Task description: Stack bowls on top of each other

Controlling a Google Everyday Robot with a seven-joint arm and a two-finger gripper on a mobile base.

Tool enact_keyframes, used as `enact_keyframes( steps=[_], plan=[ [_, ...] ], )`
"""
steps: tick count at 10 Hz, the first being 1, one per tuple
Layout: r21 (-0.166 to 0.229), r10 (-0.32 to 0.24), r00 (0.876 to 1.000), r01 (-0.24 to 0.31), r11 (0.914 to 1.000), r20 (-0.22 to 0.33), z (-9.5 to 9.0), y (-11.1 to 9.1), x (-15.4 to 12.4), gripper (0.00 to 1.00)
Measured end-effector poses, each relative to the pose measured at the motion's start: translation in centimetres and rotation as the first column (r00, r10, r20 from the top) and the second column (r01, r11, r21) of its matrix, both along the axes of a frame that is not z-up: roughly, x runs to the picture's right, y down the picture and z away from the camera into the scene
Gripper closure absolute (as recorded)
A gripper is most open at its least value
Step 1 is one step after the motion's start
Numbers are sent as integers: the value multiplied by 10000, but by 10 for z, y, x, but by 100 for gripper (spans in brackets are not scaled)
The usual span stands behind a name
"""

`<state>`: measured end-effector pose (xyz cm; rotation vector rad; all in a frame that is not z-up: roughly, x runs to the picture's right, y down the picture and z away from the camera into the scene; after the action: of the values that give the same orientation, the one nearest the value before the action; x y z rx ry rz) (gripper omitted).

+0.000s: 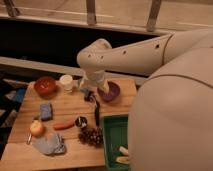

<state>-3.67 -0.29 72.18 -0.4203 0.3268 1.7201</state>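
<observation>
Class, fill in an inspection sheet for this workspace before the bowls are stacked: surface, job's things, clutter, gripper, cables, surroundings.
Surface: wooden table, crowded.
Job's things: red-orange bowl back left, purple bowl back right; apart, not stacked.
Clutter: white cup, blue sponge, carrot, grey cloth, green tray.
Gripper: gripper open, high above the purple bowl's left rim, nothing seen in it.
Cables: nothing seen.
Surroundings: railing behind the table.
</observation>
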Motion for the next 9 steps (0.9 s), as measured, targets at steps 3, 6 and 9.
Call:
enact_keyframes(
  steps=[3, 6, 9],
  plan=[
    [-653, -248, 9983, 282, 9975, 520, 6, 9, 26, 20],
    [-825, -873, 9903, 964, 9919, 1084, 18, 2, 13, 20],
    [-647, -1506, 9753, 1628, 9845, 1616, 38, -18, -41, 20]
  ],
)
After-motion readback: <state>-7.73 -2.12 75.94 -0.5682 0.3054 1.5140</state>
